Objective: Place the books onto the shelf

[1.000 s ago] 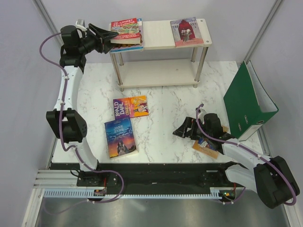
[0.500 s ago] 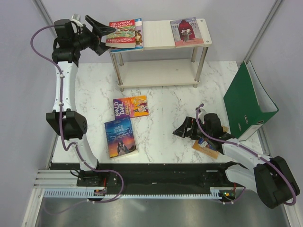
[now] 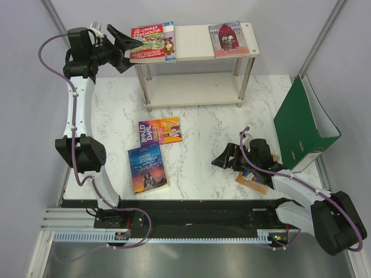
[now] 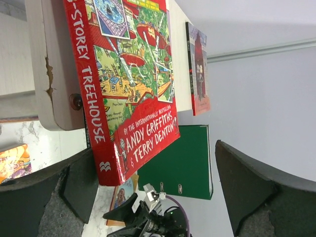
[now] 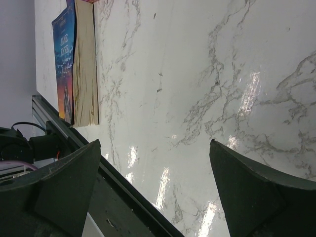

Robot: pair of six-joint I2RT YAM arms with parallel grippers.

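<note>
The red Treehouse book (image 3: pixel 152 43) lies flat on the left end of the shelf's top board (image 3: pixel 194 41), over a blue book whose edge shows (image 3: pixel 170 41). My left gripper (image 3: pixel 128 46) stands open just left of it. In the left wrist view the book's (image 4: pixel 128 84) spine corner sits between the wide-apart fingers of the left gripper (image 4: pixel 154 148). A red-cover book (image 3: pixel 228 39) lies at the board's right end. The Roald Dahl book (image 3: pixel 160 131) and Jane Eyre (image 3: pixel 148 168) lie on the table. My right gripper (image 3: pixel 222 160) is open and low, beside a tan book (image 3: pixel 253 179).
A large green ring binder (image 3: pixel 301 124) stands open at the table's right edge. The shelf's lower board (image 3: pixel 191 90) carries nothing. The right wrist view looks along the marble table (image 5: pixel 197 74) toward Jane Eyre (image 5: pixel 64 64) and the near rail.
My left gripper has opened and let go of the Treehouse book, which now lies flat on the shelf top; the gripper drew back slightly left. The right arm has not moved.
</note>
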